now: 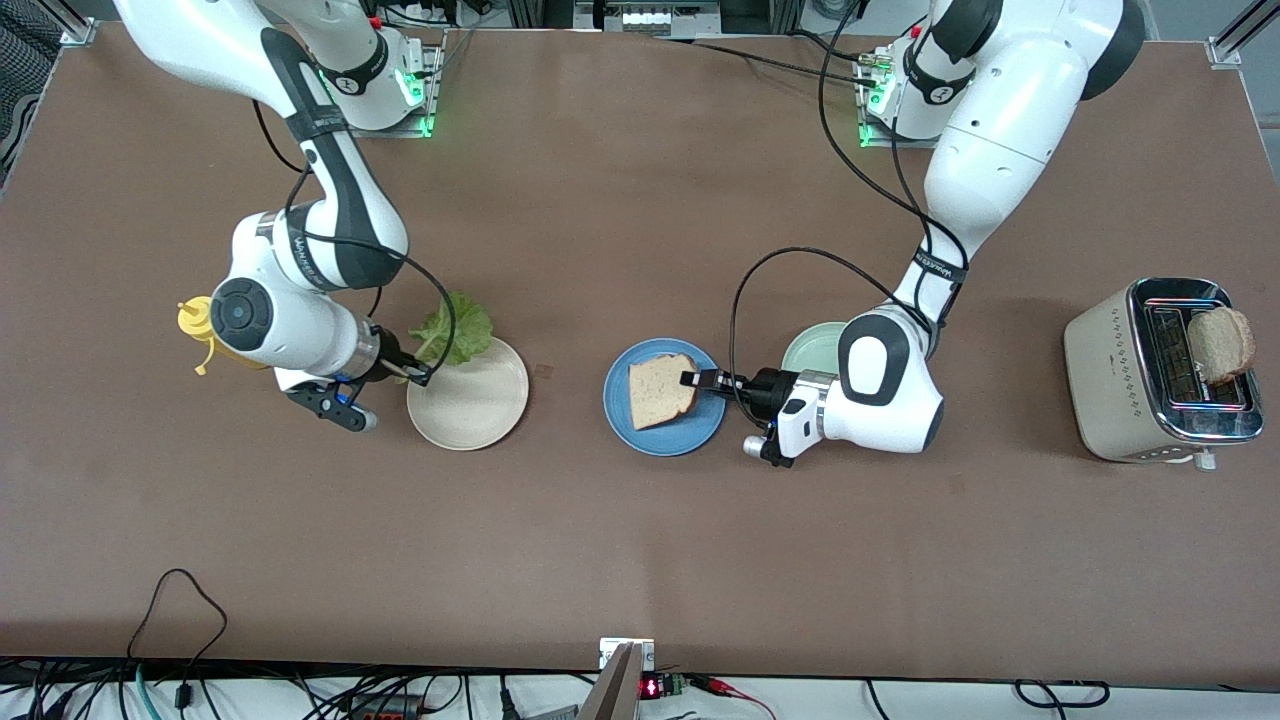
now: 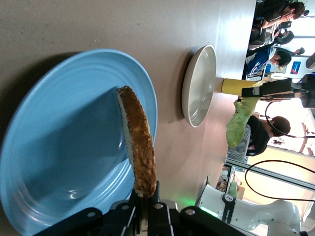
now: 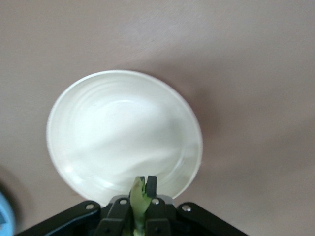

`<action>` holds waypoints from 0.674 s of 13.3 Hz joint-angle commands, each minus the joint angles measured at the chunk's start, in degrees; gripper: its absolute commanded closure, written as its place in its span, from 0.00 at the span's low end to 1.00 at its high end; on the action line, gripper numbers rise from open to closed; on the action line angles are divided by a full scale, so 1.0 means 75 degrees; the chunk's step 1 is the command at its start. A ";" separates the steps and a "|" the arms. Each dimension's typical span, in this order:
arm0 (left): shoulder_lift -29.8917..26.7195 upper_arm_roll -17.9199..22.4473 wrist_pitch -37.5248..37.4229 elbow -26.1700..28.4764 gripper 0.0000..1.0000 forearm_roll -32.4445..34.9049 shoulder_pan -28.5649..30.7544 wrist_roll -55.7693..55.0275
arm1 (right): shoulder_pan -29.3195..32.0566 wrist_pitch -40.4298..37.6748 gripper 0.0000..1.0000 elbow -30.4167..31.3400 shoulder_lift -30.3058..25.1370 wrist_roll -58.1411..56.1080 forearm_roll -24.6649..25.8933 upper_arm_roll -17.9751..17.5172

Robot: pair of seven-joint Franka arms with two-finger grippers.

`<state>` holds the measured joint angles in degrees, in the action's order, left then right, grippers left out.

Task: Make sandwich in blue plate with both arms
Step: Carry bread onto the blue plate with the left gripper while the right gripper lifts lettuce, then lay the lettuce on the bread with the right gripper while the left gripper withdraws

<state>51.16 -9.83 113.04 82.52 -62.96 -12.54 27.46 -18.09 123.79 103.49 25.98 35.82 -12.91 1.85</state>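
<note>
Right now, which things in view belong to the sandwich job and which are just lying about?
In the job:
blue plate
bread slice, held over it by the left gripper
lettuce leaf, held by the right gripper over the beige plate
second bread slice in the toaster

Lying about:
mint-green plate
yellow bottle

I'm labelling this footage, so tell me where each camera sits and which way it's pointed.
Front view: high across the table, facing both arms' bases; left pincer holds a bread slice over the blue plate.
Left wrist view: on the left arm, looking past the bread slice's edge onto the blue plate.
Right wrist view: on the right arm, looking down at the beige plate, right pincer gripping lettuce.
Both wrist views share the beige plate.
</note>
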 commanded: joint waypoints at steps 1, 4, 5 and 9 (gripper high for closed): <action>0.0023 0.0045 0.0161 0.0013 0.90 -0.0253 -0.0121 0.0369 | -0.0236 -0.0146 0.94 -0.0403 0.0285 0.0636 -0.0142 0.0046; 0.0081 0.0057 0.0385 0.0036 0.01 -0.0230 -0.0144 0.0732 | -0.0272 -0.0146 0.93 -0.0486 0.0345 0.0929 -0.0165 0.0046; 0.0035 0.0057 0.0327 0.0059 0.00 -0.0218 -0.0063 0.0733 | -0.0283 -0.0123 0.93 -0.0509 0.0356 0.1024 -0.0258 0.0046; -0.0678 0.0594 -0.0877 0.0259 0.00 0.0901 0.0102 0.0569 | -0.0669 -0.0088 0.93 -0.1012 0.0672 0.1549 -0.1135 0.0046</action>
<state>50.64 -7.67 111.21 82.47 -61.04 -12.49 31.25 -20.64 123.79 99.80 28.76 43.90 -18.68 1.87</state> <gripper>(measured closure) 0.348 0.930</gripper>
